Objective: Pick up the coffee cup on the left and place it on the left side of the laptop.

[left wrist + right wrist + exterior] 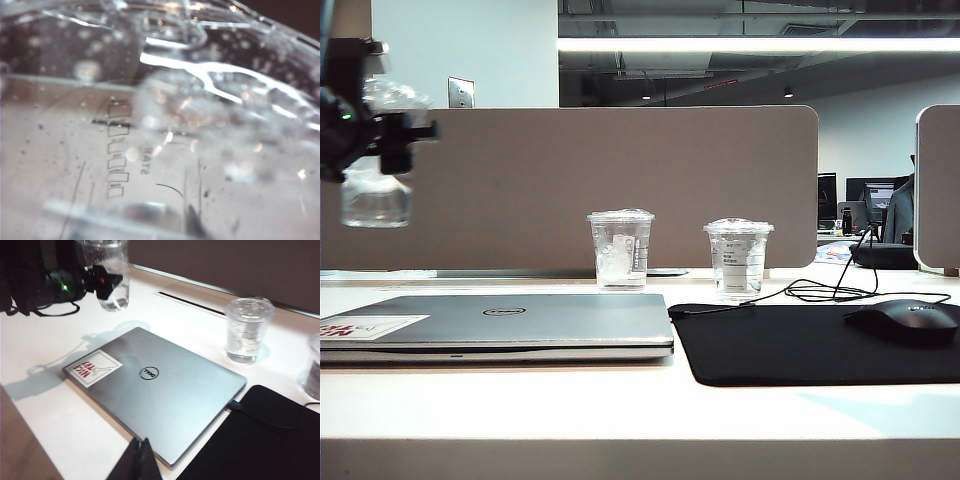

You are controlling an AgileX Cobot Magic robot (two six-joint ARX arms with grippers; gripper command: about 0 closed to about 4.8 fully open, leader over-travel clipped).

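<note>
**Ana:** Hanging in the air at the far left of the exterior view, the coffee cup (375,195) is clamped in the left gripper (385,130), well above the white table (640,400). So the pick looks done; the placing is not.

**Ben:** Where is the laptop (500,322) from there?

**Ana:** Closed and flat on the table, below and to the right of the cup. The right wrist view shows the cup (111,275) held off the surface beyond the laptop's (160,390) sticker corner, with bare table underneath. What remains, I'd judge, is lowering it there and letting go.

**Ben:** And the other arm?

**Ana:** The right gripper (141,460) hangs well above the table near the laptop's front edge, its two dark fingers pressed together, holding nothing.

**Ben:** Anything you can't make out?

**Ana:** Plenty. The left wrist view is filled with blurred clear plastic of the cup (160,130), so the fingers are invisible there. From outside, the arm is cut off by the picture's edge, and the cup's logo is hidden.
</note>
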